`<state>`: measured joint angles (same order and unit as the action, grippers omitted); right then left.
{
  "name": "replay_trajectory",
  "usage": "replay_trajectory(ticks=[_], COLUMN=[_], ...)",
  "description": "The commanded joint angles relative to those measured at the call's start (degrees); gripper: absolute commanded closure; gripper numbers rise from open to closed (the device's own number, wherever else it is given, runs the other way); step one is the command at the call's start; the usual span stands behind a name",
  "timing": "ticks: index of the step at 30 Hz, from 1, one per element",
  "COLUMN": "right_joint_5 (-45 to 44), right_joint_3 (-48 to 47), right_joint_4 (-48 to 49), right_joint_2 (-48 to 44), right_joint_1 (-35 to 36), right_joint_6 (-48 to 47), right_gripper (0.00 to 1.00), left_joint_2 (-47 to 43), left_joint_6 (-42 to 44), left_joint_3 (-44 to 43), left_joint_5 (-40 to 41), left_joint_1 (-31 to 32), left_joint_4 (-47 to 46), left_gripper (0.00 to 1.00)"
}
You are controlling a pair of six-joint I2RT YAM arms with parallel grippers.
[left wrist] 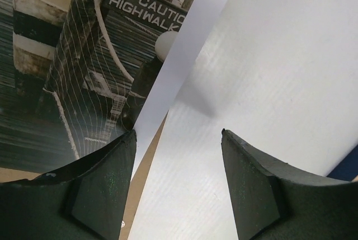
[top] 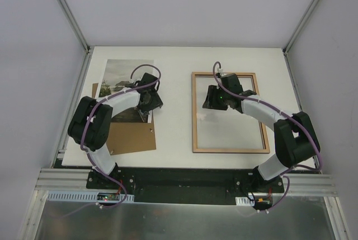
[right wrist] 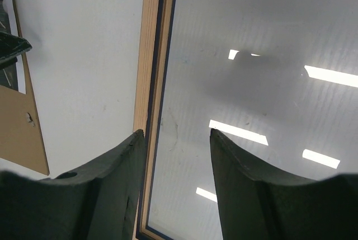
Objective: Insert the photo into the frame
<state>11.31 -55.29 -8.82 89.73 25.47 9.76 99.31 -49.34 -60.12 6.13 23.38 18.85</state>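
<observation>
On white table [top: 173, 83], glossy rectangular boardwalk photo [top: 120, 75] left, thin wooden glazed frame [top: 196, 111] right; left gripper [left wrist: 179, 133], right gripper [right wrist: 176, 131] parted, empty

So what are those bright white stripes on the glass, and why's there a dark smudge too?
Right wrist view: the stripes look like lamps mirrored in the frame's clear pane, and the smudge is a soft shadow. Left wrist view: no glare, just a blurry shadow on the table beside the photo. Top view: even light, no stripes.

Photo [top: 120, 75] on backing board [top: 131, 139], left of frame [top: 229, 150]
</observation>
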Motion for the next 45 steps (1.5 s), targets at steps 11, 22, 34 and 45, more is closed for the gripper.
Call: replay_trajectory(ticks=[11, 22, 34, 45], right_joint_5=[2.5, 10.3, 13.0, 10.5], right_joint_3=[-1.2, -8.7, -20.4, -25.8], right_joint_4=[1.6, 7.2, 19.2, 19.6], right_joint_2=[-0.5, 7.4, 25.5, 32.7], right_joint_1=[-0.4, 1.9, 7.2, 9.5], right_joint_6=[0.1, 8.5, 20.6, 24.9], right_gripper=[0.48, 0.48, 0.47, 0.37], left_joint_2=[3.1, -11.7, -7.1, 8.7], left_joint_6=[-7.6, -2.9, 4.3, 5.9], left_joint_3=[0.9, 4.1, -5.4, -17.2], left_joint_5=[-7.5, -7.2, -13.2, -18.1], left_joint_1=[11.1, 3.5, -25.5, -35.1], left_joint_4=[1.8, 2.2, 3.1, 3.1], left_gripper=[0.38, 0.35, 0.35, 0.36])
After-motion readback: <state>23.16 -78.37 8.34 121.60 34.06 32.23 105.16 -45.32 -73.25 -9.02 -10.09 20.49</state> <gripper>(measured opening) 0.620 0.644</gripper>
